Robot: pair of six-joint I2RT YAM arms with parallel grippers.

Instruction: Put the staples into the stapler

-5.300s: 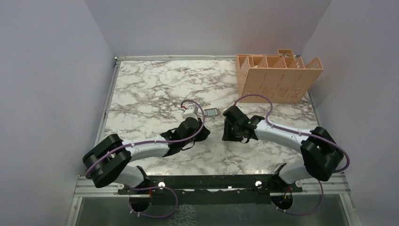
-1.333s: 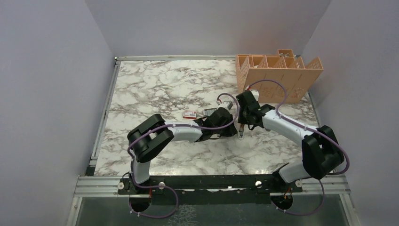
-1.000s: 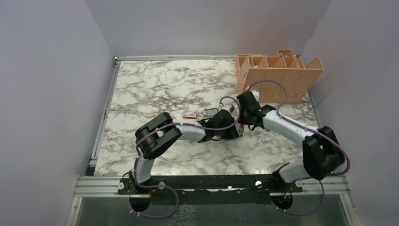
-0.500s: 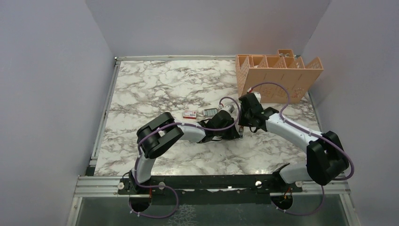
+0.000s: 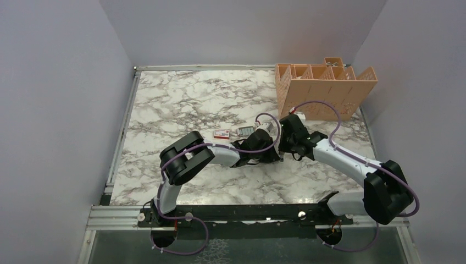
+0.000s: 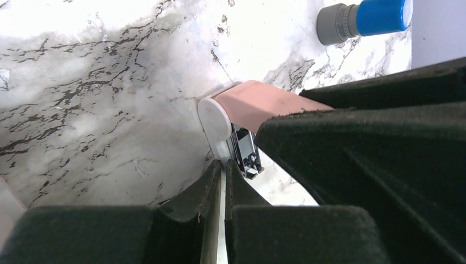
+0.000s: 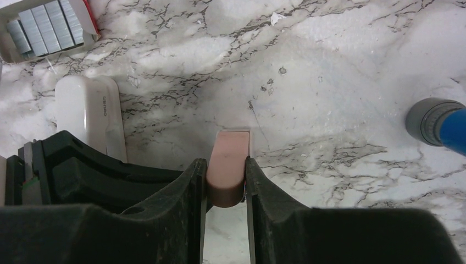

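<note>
Right gripper (image 7: 226,181) clamps the pink stapler (image 7: 228,154) top, left gripper (image 6: 222,184) closed beside it, staples (image 7: 46,25) well apart.

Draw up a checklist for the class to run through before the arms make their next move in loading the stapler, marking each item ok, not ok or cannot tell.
1. The right gripper is clamped on the pink top of the stapler: ok.
2. The left gripper is shut, close to the stapler's metal part: ok. Whether it pinches anything: cannot tell.
3. The stapler's channel is open to take a strip: cannot tell.
4. The staples lie in their tray, seen in the right wrist view: ok.
5. The blue cylinder lies apart from the stapler: ok.
</note>
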